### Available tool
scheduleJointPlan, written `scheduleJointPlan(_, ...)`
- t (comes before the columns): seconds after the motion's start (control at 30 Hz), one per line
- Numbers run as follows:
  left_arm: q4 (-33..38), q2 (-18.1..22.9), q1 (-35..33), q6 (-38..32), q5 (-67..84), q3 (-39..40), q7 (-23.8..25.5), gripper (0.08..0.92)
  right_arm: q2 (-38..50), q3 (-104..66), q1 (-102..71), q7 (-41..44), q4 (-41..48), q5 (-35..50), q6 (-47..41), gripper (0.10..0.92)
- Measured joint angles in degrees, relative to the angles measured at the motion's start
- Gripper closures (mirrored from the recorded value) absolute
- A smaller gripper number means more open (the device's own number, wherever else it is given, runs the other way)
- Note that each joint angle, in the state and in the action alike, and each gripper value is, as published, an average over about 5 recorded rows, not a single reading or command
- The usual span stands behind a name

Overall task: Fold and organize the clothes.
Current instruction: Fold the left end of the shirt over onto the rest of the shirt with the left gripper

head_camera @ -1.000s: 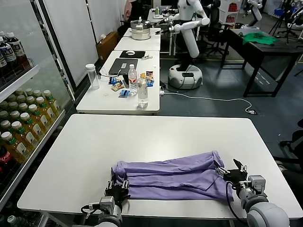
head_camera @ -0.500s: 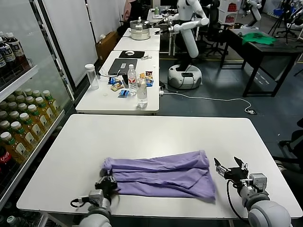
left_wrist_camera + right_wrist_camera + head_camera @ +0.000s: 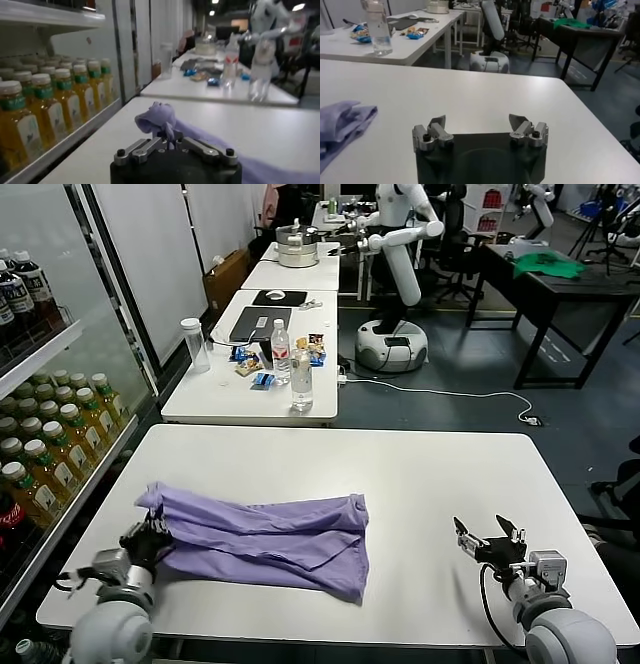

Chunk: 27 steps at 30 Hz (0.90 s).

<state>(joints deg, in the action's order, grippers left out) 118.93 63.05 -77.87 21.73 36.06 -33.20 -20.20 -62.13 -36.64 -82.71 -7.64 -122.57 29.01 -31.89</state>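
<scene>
The lavender-purple T-shirt (image 3: 265, 534) lies bunched in a long strip on the white table (image 3: 420, 474), left of its middle. My left gripper (image 3: 150, 534) is at the strip's left end, near the table's left edge, shut on a bunched corner of the shirt (image 3: 159, 119). My right gripper (image 3: 488, 536) is open and empty near the front right of the table, apart from the shirt. In the right wrist view its fingertips (image 3: 438, 123) stand wide apart and the shirt's right end (image 3: 340, 122) lies well off to one side.
Shelves of bottled drinks (image 3: 40, 454) stand close along the table's left side. A second table (image 3: 262, 364) with bottles, snacks and a laptop stands behind. A dark table with a bright green cloth (image 3: 545, 264) is at the far right.
My left gripper has dragged the shirt leftward across the table, from the front middle to near the left edge. My right gripper stays open at the front right.
</scene>
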Motion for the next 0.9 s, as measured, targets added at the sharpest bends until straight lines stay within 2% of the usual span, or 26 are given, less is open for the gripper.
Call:
scheduleJointPlan(0.23, 9.05, 1.60, 0.08, 0.63, 10.83, 1.77, 1.76, 0.877, -0.59, -0.41, -0.86, -0.04, -0.55, -0.52, 0.07, 0.203)
scheduleJointPlan(0.4, 11.47, 3.62, 1.50, 0.70, 13.91, 6.20, 2.12, 0.877, -1.14, -0.60, -1.51, -0.03, -0.73, -0.97, 0.16, 0.203)
scheduleJointPlan(0.6, 10.01, 6.74, 4.53, 0.86, 13.31, 13.16, 1.97, 0.877, -1.57, -0.85, -1.98, -0.02, -0.87, -1.20, 0.20, 0.203)
scheduleJointPlan(0.9, 3.87, 11.54, 8.52, 0.97, 8.32, 22.95, 1.02, 0.877, -2.00, -1.08, -1.91, 0.03, -0.70, -1.26, 0.31, 0.203)
